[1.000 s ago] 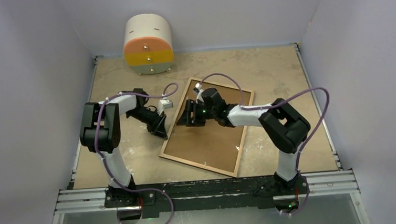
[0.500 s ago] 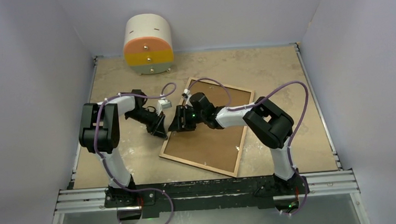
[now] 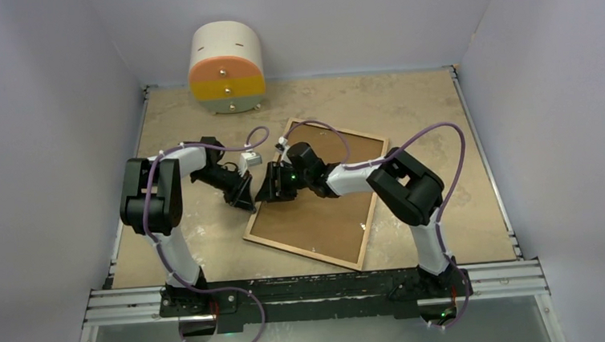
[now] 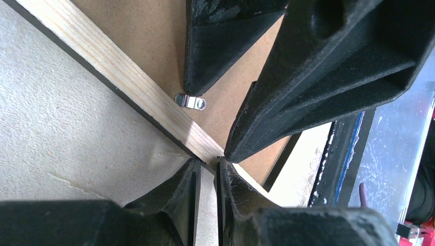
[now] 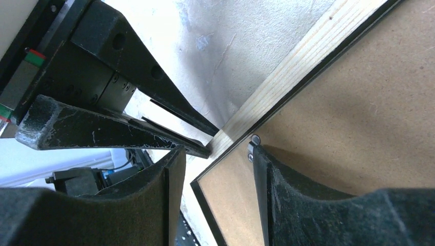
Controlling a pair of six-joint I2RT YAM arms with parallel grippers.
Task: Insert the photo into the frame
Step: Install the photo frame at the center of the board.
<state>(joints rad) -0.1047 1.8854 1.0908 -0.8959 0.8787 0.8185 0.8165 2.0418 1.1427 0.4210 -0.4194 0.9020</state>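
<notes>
At picture centre, light-wood rectangular frame [image 3: 302, 253] lies backing-up, unopened; left gripper [image 4: 208, 164] pinches its rail, right gripper [image 5: 215, 148] apart; photo unseen.

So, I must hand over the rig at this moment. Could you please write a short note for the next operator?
The left gripper is shut on the wooden rim of the frame.
The right gripper is open and straddles the same rim, with one finger beside a metal clip.
The frame lies back up on the table, with the brown backing board in it.
The photo is not in view.
Done: nothing that shows.
Left: probably free the backing board, lift it out, lay the photo in, and close the frame.
</notes>
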